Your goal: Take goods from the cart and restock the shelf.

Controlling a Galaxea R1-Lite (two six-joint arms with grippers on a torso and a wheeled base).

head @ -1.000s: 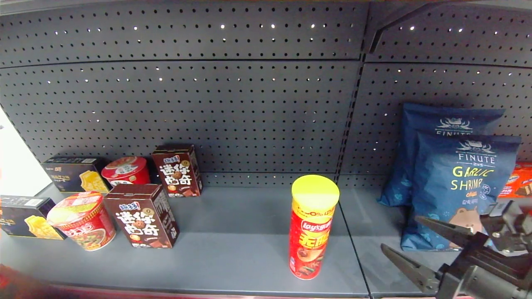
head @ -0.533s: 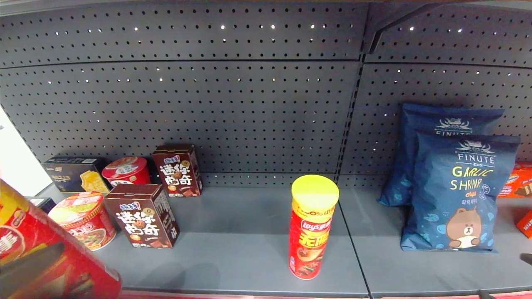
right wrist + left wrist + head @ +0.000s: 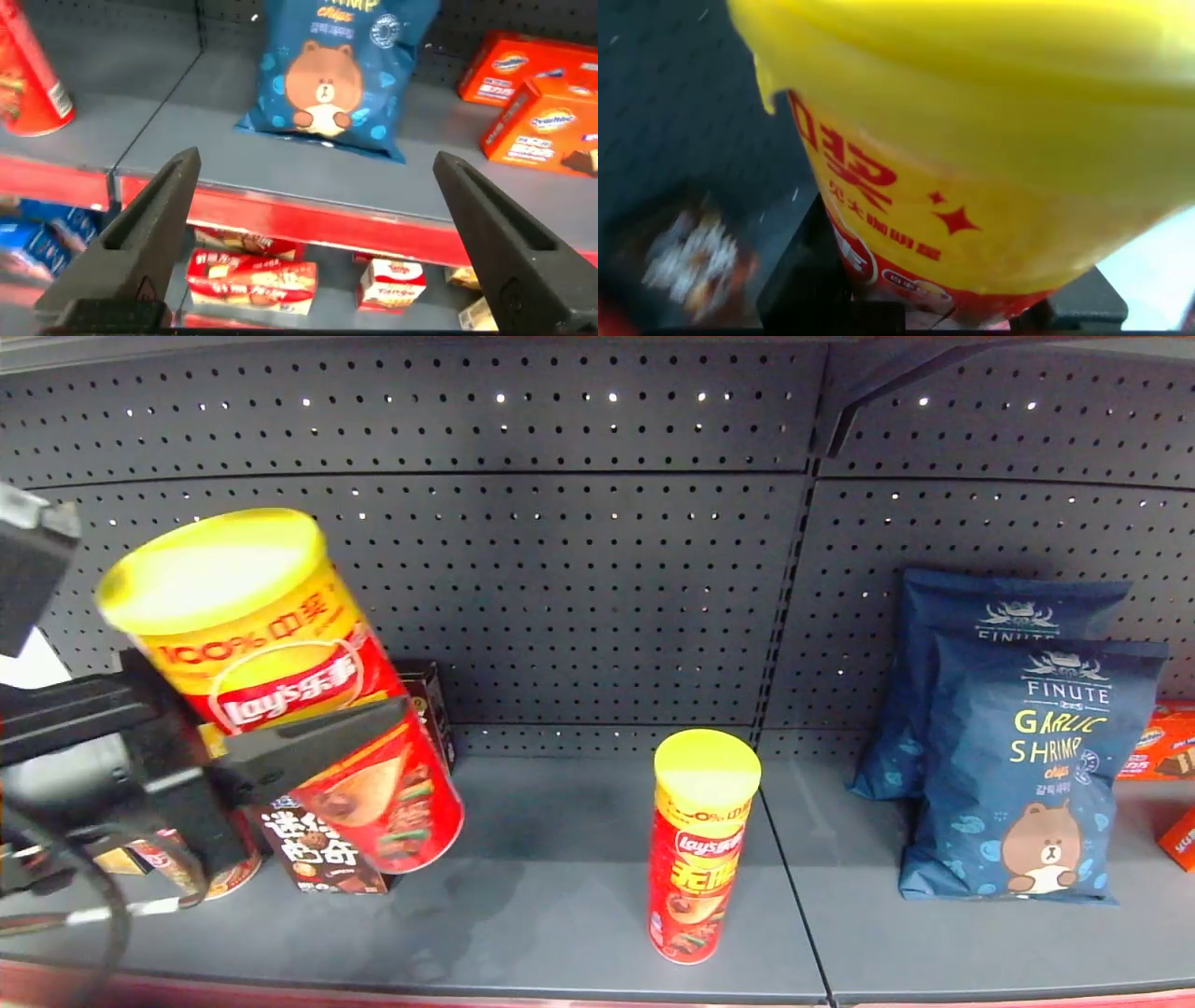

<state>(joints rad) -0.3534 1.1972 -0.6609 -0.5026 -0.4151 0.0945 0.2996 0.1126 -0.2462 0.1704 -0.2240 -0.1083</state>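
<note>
My left gripper (image 3: 317, 705) is shut on a red chips can with a yellow lid (image 3: 280, 681). It holds the can tilted above the left part of the grey shelf (image 3: 560, 896). One black finger (image 3: 308, 747) crosses the can's front. Up close, the can (image 3: 971, 168) has black fingers (image 3: 813, 280) at its sides. A second, matching can (image 3: 705, 845) stands upright mid-shelf. My right gripper (image 3: 318, 252) is open and holds nothing, before the shelf's red front edge (image 3: 280, 210).
Brown snack boxes (image 3: 322, 854) and a cup noodle (image 3: 219, 873) stand at the left, partly hidden behind the held can. Two blue chip bags (image 3: 1018, 756) lean against the pegboard at the right, with orange boxes (image 3: 523, 93) beyond. Bare shelf lies between the standing can and the boxes.
My left arm has lifted the can from the bottom-left corner up in front of the shelf's left side. The right gripper has dropped back from the lower right.
</note>
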